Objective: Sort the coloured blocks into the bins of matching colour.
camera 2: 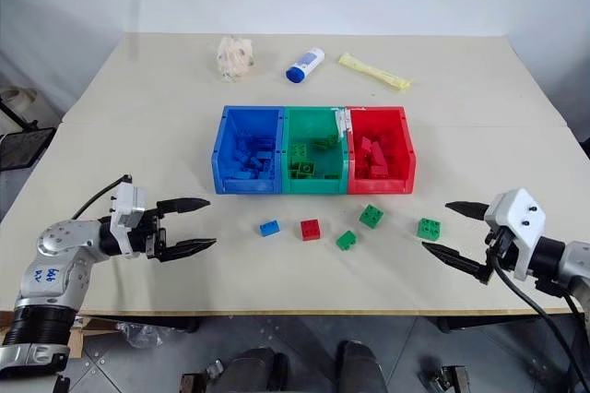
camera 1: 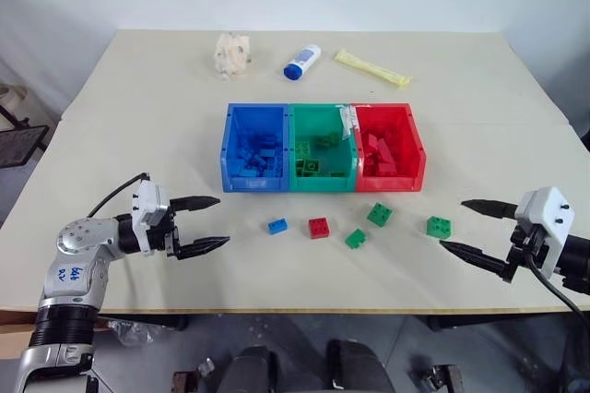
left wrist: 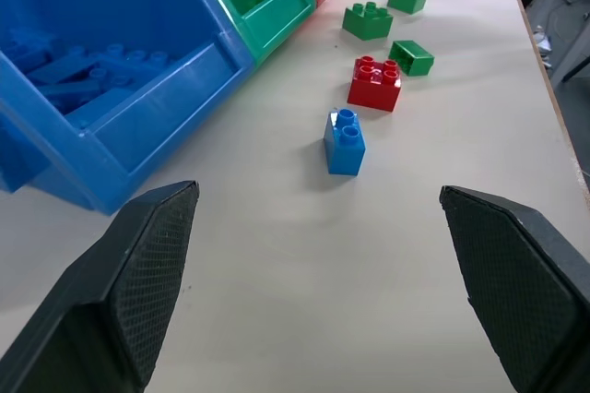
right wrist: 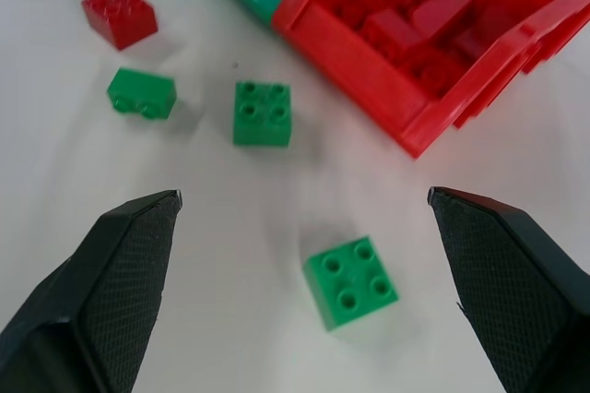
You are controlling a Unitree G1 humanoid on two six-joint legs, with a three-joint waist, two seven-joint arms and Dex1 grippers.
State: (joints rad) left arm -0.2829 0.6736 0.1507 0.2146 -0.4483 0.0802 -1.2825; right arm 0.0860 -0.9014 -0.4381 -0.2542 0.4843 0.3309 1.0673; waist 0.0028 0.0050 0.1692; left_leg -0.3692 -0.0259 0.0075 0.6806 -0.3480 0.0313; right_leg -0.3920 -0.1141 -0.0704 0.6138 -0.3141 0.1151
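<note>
Three joined bins stand mid-table: blue bin (camera 1: 228, 151), green bin (camera 1: 322, 181), red bin (camera 1: 417, 149), each holding bricks of its own colour. In front of them lie loose blocks: a blue block (camera 1: 277, 225), a red block (camera 1: 319, 227), and three green blocks (camera 1: 356, 238) (camera 1: 379, 214) (camera 1: 439, 225). My left gripper (camera 1: 210, 223) is open, hovering left of the blue block, empty. My right gripper (camera 1: 468, 228) is open, just right of the rightmost green block (right wrist: 351, 280), empty.
At the back of the table lie a crumpled beige wad (camera 1: 231, 53), a white tube with a blue cap (camera 1: 302, 61) and a yellow packet (camera 1: 371, 67). The table's front edge (camera 1: 304, 310) runs close under both grippers.
</note>
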